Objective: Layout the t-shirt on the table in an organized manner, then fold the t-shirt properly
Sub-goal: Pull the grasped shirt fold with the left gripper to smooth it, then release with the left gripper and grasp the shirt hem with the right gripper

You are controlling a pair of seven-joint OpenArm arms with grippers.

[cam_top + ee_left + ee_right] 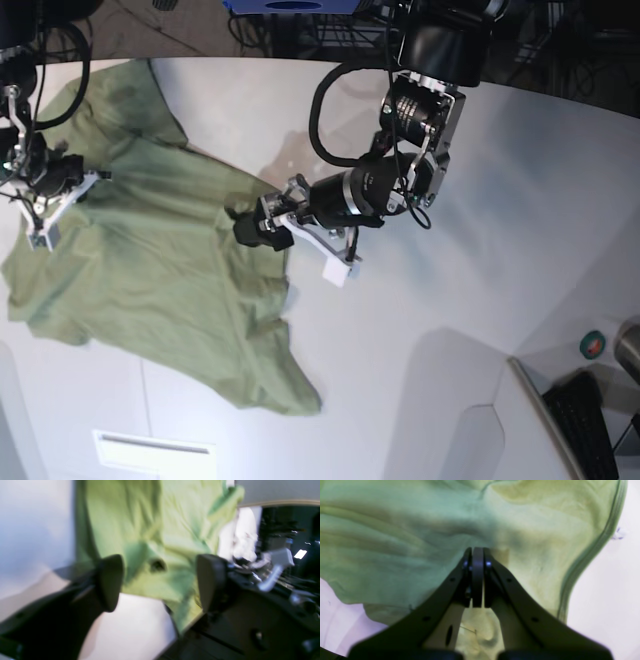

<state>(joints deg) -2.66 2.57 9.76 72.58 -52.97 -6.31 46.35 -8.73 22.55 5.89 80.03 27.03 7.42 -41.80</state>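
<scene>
T-shirt (150, 270) rumpled, unfolded on surface (450, 300); right hand (477, 551) pinching cloth at 9 o'clock, left hand (160, 582) open

Left wrist view badly motion-blurred: shirt (155, 530) folds smeared, clutter at right unreadable. Right wrist view: shirt runs off top & left edges, can't tell if cloth sits between the right gripper (477, 555) tips. Base view: left gripper (250, 228) tips too small to read.
</scene>
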